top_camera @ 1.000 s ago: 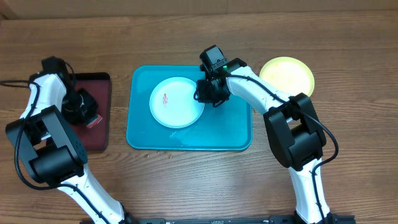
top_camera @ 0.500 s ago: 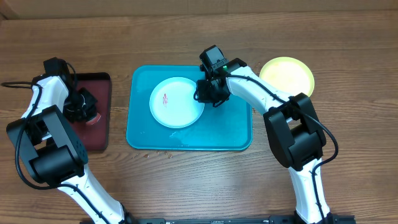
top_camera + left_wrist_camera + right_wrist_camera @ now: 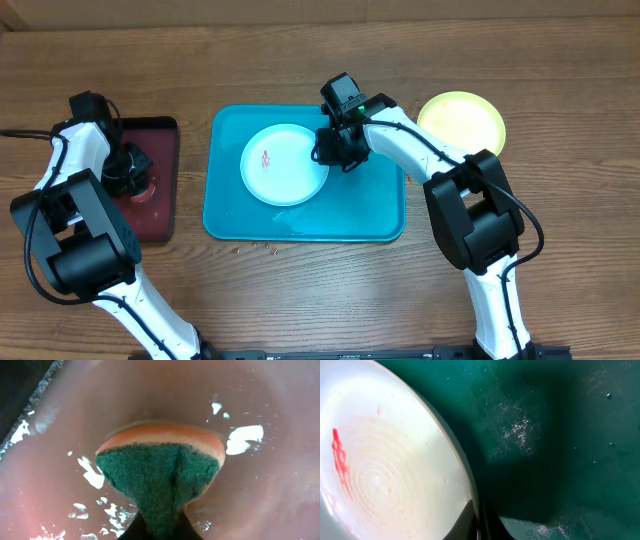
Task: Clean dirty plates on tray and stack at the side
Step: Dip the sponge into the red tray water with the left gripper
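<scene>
A white plate (image 3: 284,165) with a small red smear (image 3: 340,455) lies on the teal tray (image 3: 370,215). My right gripper (image 3: 330,150) is shut on the plate's right rim (image 3: 470,495), one finger over it and one under. A yellow-green plate (image 3: 461,122) rests on the table to the right of the tray. At the far left, my left gripper (image 3: 133,180) is shut on a sponge (image 3: 160,465), orange with a green scouring face, pinched low over the wet floor of a dark red tray (image 3: 155,225).
The dark red tray (image 3: 275,490) holds water droplets and has a black rim. Small crumbs lie on the wooden table (image 3: 270,247) just in front of the teal tray. The right arm's links reach across the teal tray's right edge.
My left gripper has closed its jaws onto the sponge in the dark red tray. The right gripper and the white plate have not moved.
</scene>
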Robot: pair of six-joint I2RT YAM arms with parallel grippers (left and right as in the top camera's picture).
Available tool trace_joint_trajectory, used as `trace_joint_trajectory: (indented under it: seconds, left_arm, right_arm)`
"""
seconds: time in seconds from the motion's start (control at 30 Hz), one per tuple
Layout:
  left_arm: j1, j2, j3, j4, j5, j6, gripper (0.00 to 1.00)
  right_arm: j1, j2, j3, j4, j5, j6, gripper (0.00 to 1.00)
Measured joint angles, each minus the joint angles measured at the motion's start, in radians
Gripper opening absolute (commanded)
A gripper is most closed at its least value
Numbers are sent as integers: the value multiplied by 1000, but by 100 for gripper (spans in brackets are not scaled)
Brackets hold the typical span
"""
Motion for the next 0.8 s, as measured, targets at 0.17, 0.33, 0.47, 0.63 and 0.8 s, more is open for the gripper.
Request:
trace_joint_trajectory:
  seconds: [0.17,0.33,0.47,0.63,0.8]
  left_arm:
    - [0,2,48,-113,-13,23,4]
    - [0,8,206,-244,25,42,4]
    - [-1,8,286,-254,106,81,4]
    - [-1,8,244,-166,131,100,4]
    - [-1,11,106,-96,134,103,4]
  right_arm:
    - [0,0,0,2,0,0,4]
    - [0,0,0,3,0,0,4]
    - [0,0,0,4,0,0,4]
    - [0,0,0,6,0,0,4]
    - [0,0,0,7,0,7,4]
